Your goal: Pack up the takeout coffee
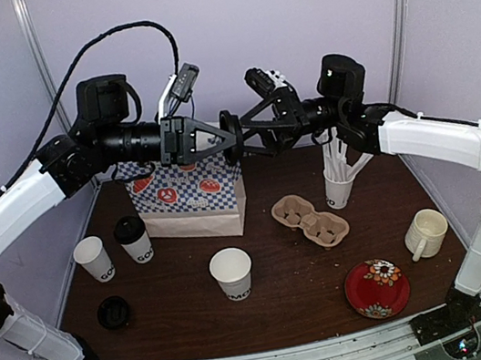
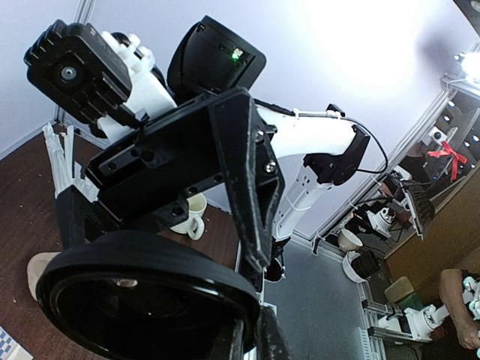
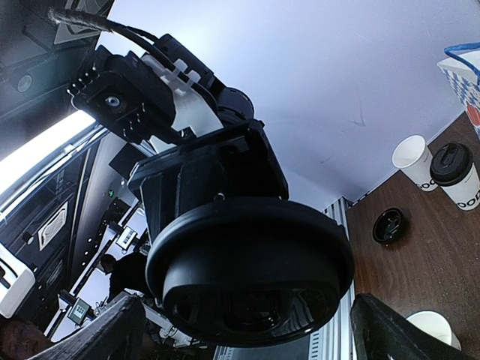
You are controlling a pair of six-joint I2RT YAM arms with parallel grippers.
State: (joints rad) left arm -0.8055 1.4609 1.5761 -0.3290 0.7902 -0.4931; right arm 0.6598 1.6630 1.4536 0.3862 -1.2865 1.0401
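Black lid in left claw: edge-on overhead, broad-faced at wrists.

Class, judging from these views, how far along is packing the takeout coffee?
Done: the lidded cup is capped. In hand: the left pincer grips a black lid in the air, facing the open right pincer. Left: the far-left cup and the centre cup stand uncovered, a spare lid lies loose, and the cardboard carrier is empty.
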